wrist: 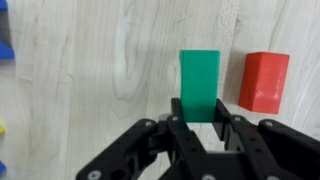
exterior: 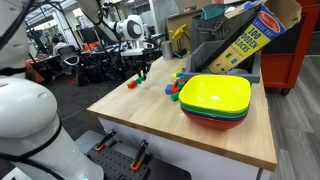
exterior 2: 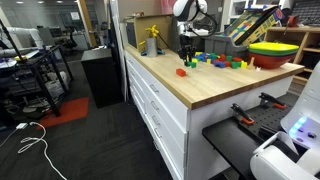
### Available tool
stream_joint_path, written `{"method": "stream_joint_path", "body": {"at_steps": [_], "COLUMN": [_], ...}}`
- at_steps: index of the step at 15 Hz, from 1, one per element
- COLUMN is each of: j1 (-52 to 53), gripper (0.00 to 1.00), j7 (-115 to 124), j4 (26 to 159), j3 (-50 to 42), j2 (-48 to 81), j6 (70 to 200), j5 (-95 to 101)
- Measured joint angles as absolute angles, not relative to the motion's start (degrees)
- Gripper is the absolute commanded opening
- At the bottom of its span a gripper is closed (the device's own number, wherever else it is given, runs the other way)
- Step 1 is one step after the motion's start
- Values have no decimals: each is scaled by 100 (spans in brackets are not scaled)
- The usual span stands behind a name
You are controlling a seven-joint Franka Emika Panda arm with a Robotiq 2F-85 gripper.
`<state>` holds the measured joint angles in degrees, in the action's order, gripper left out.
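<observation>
Closest to the wrist lens, the pincer (wrist: 200, 120) is closed narrow on a green block (wrist: 199, 78), jaws pinching its six-o'clock end. A red block (wrist: 265, 80) lies on the table (wrist: 90, 80) just beside it at three o'clock, not touching. Whether the green block rests on the wood or hangs just above it I cannot tell. Done well, I judge, the grip should be centred and square, and any motion straight, clear of the red neighbour.
</observation>
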<state>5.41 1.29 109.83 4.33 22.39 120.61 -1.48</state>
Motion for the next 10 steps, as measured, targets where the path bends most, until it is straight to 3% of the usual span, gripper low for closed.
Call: {"method": "stream_joint_path", "body": {"at_steps": [10], "j1": [758], "gripper": [8], "j7": [1144], "j4": [11169], "j3": [442], "j2": [2242], "j6": [12579], "j5": [-235]}}
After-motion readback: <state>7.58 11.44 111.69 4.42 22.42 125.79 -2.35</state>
